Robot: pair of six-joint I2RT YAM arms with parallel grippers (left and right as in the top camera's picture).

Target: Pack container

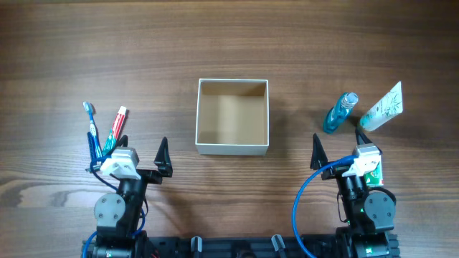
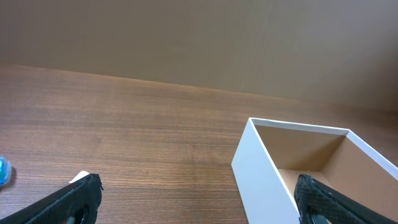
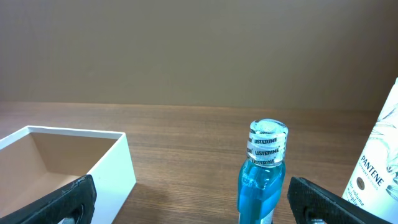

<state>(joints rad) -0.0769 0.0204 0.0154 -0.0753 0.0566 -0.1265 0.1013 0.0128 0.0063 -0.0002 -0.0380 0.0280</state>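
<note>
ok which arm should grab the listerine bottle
Right. The Listerine bottle stands just ahead of the open right gripper, framed between its fingers in the wrist view; the left gripper sits beyond the container.

Overhead view: even, soft, diffuse light, med. brightness, no hard glare. Grain of the wood table [image 1: 86, 43] is sharp edge to edge, no obvious distortion. The container [image 1: 232, 149] throws only a faint soft shadow to its right; its white rim is bright but not blown out. Left wrist view: dimmer, warmer; a pale sheen runs along the far tabletop, bkgd flat & dull. Fingers [image 2: 71, 200] of the left gripper [image 2: 198, 184] are near-black, soft, w/ little detail. Right wrist view: similar light. The mouthwash bottle [image 3: 256, 186] is sharp enough to read the cap label, w/ small highlights on the cap. Fingers of the right gripper [image 3: 193, 184] are dark & blurry, and a soft shadow sits at the container's foot.
</note>
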